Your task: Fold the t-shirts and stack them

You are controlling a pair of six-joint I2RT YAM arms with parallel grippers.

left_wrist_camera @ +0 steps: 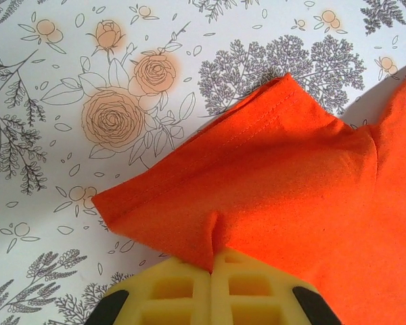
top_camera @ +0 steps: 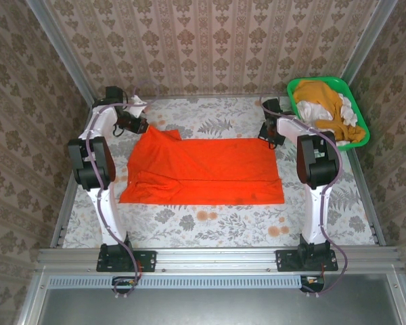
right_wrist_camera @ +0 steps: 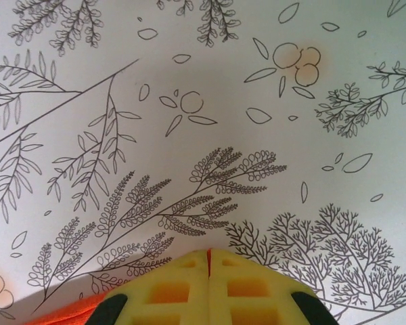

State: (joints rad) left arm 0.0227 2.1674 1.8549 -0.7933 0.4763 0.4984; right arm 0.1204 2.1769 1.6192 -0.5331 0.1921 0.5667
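Green basket [top_camera: 318, 80] of mustard, white t-shirts [top_camera: 323, 103]

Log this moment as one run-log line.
left gripper: shut on red-orange t-shirt far-left corner | right gripper: shut by its far-right corner | green basket: mustard t-shirt, white cloth

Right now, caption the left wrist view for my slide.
Left gripper shut on a pinched fold of the red-orange t-shirt, which lies on the floral-print table.
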